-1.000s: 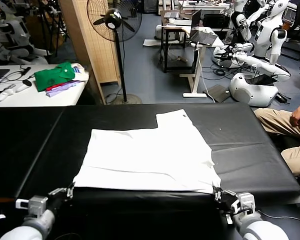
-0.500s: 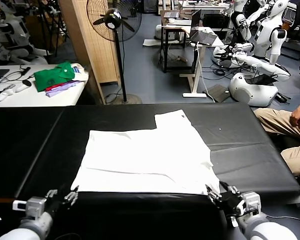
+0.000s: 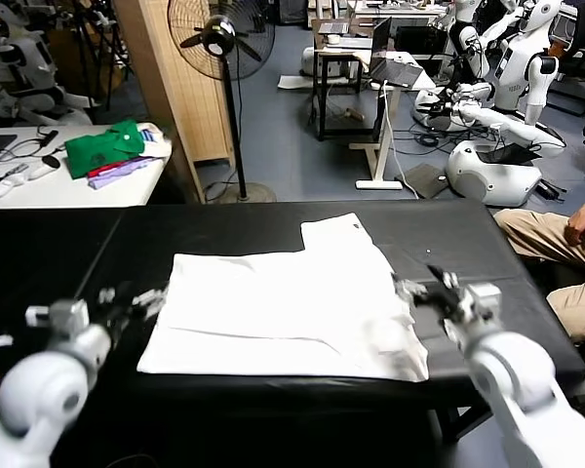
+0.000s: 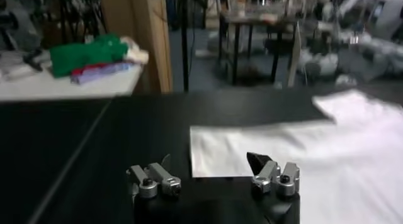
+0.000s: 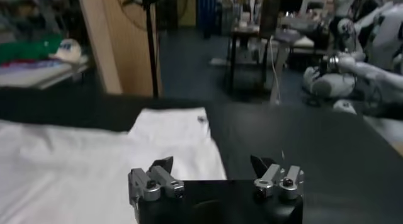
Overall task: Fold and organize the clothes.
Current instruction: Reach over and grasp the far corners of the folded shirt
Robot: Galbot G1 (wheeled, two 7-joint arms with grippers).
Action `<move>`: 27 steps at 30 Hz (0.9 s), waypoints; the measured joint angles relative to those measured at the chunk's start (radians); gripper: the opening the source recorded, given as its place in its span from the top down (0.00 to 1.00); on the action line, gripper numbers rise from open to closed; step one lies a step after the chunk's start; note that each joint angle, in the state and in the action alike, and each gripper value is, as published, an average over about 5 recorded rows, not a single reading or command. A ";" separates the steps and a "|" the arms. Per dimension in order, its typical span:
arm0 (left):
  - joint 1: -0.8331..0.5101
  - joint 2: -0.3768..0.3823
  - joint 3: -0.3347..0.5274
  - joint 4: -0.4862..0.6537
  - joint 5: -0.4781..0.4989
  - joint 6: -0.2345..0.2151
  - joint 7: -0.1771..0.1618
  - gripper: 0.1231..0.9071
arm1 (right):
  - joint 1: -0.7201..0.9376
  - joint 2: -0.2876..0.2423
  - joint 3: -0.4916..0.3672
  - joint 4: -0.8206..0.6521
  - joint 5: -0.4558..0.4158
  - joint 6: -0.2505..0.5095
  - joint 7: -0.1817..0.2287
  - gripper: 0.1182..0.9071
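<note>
The white T-shirt (image 3: 288,307) lies flat on the black table (image 3: 58,253), plain side up, one sleeve pointing to the far side. My left gripper (image 3: 136,295) hovers open and empty at the shirt's left edge; in the left wrist view (image 4: 211,165) it sits over the shirt's corner (image 4: 283,150). My right gripper (image 3: 424,288) hovers open and empty at the shirt's right edge; in the right wrist view (image 5: 214,163) it is over the sleeve (image 5: 170,137) and the bare table.
A white side table (image 3: 68,180) at the far left holds green (image 3: 102,146) and purple folded garments. A standing fan (image 3: 222,39) is behind the table. A person's legs (image 3: 565,253) are at the right end.
Both grippers have lifted from the near edge corners of the shirt and moved away from me, up to its left and right edges. The shirt lies a little flatter at the near edge.
</note>
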 joint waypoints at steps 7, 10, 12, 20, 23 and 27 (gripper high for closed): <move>-0.201 -0.017 0.141 0.213 -0.054 0.024 0.003 0.14 | 0.245 0.068 -0.154 -0.306 0.002 0.021 0.001 0.14; -0.253 -0.029 0.179 0.279 -0.066 0.033 0.014 0.14 | 0.321 0.102 -0.192 -0.421 0.002 0.014 -0.003 0.14; -0.279 -0.037 0.198 0.314 -0.062 0.033 0.022 0.14 | 0.361 0.126 -0.203 -0.488 0.001 0.006 -0.007 0.14; -0.367 -0.077 0.247 0.442 -0.046 0.026 0.044 0.14 | 0.444 0.216 -0.202 -0.691 -0.035 0.007 -0.048 0.14; -0.395 -0.086 0.259 0.480 -0.049 0.032 0.055 0.14 | 0.457 0.240 -0.202 -0.739 -0.052 0.011 -0.067 0.14; -0.423 -0.092 0.275 0.526 -0.045 0.045 0.072 0.14 | 0.475 0.265 -0.203 -0.790 -0.077 0.017 -0.078 0.14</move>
